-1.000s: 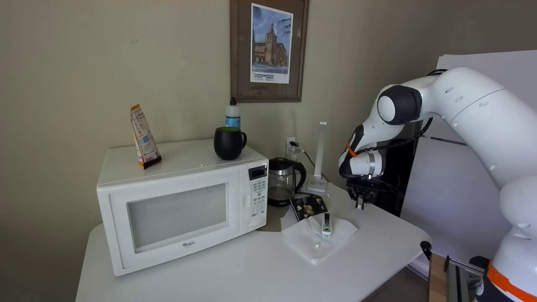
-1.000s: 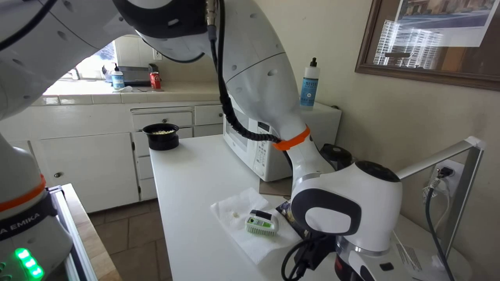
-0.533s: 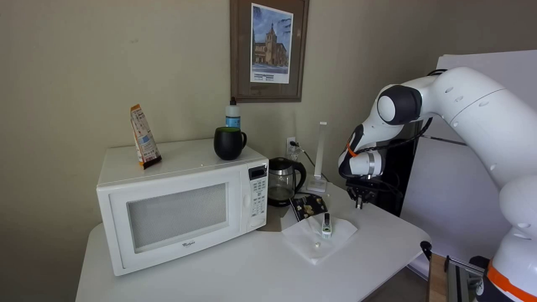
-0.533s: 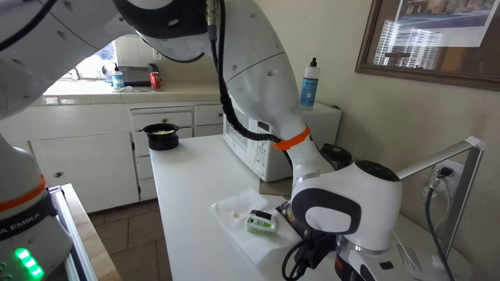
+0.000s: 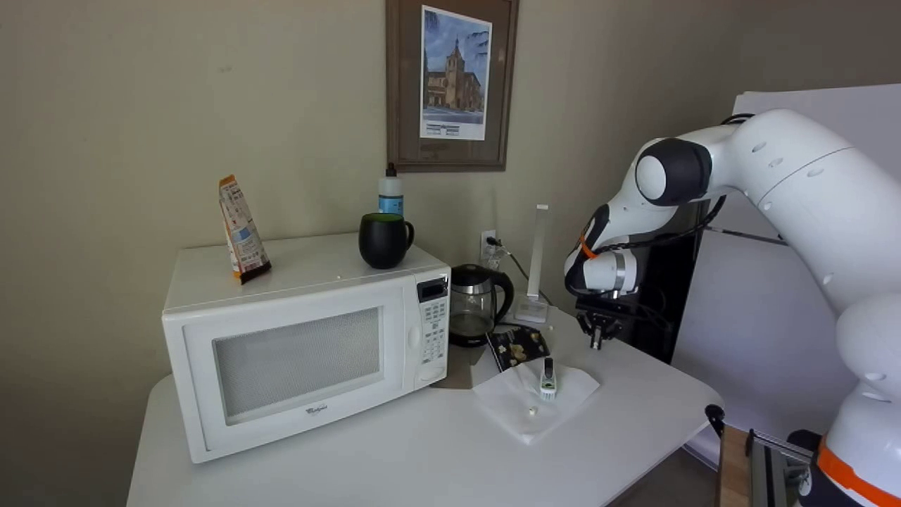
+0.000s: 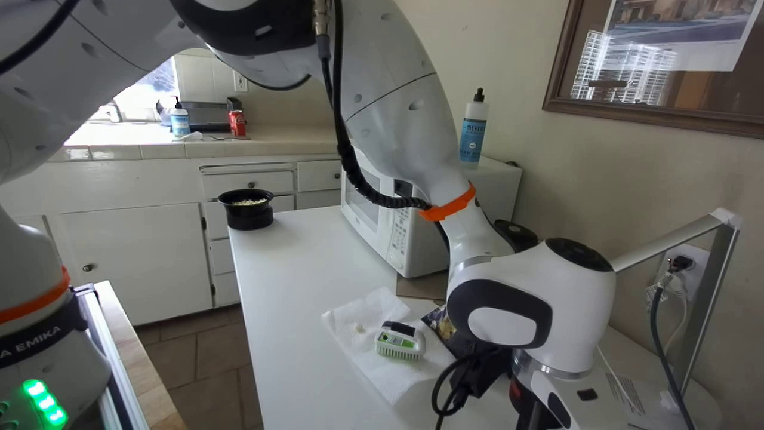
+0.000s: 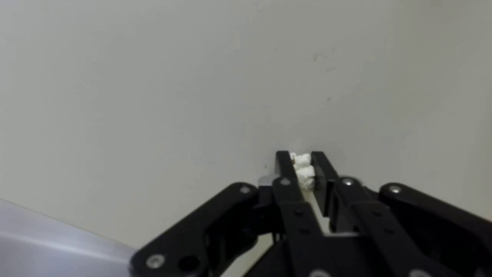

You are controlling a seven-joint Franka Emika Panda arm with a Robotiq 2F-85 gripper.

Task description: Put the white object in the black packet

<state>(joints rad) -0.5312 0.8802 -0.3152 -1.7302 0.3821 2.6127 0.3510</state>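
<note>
1. Claw (image 7: 301, 157): one, with two black fingers (image 7: 323, 166); closed, gripping one white object (image 7: 305, 177) between them, one finger on each side.
2. White object: lumpy, longer than wide; in the wrist view its long axis runs along the fingers, one end toward their tips, the other toward the palm; it sits over the table (image 5: 408, 458), apart from the black packet (image 5: 519, 348); whether it touches the table cannot be told.
3. Robot arm (image 6: 400, 113): one; "EMIKA" legible on the base (image 6: 68, 373); three green lights (image 6: 45, 404) below the lettering.
4. Black packet: one, lying by the white sheet (image 5: 510, 398); popcorn print on its face; lettering too small to read; which end opens cannot be told.
5. White sheet: one; bears one small white piece (image 5: 533, 411) and, near it, one green-and-white brush (image 6: 400, 344) with a black top.
6. Microwave (image 5: 303, 359): one, marked "Whirlpool" on the front; on top stand one black mug (image 5: 383, 241), upright, one bottle (image 6: 473, 131), upright, blue label blurred, and one snack bag (image 5: 245, 236), tilted, print unreadable.
7. Kettle (image 5: 473, 306): one, just beside the microwave; lamp (image 5: 537, 257): one, near the kettle.
8. Black bowl (image 6: 249, 221): one, at the table's corner in an exterior view; pale pieces (image 6: 249, 202) inside.
9. Counter (image 6: 280, 138): holds, among other items, one red can (image 6: 237, 123) and one blue-labelled bottle (image 6: 179, 122), wording illegible.
10. Framed picture (image 5: 456, 77): one, on the wall (image 5: 303, 127), in both exterior views; building shown; caption too small to read.
</note>
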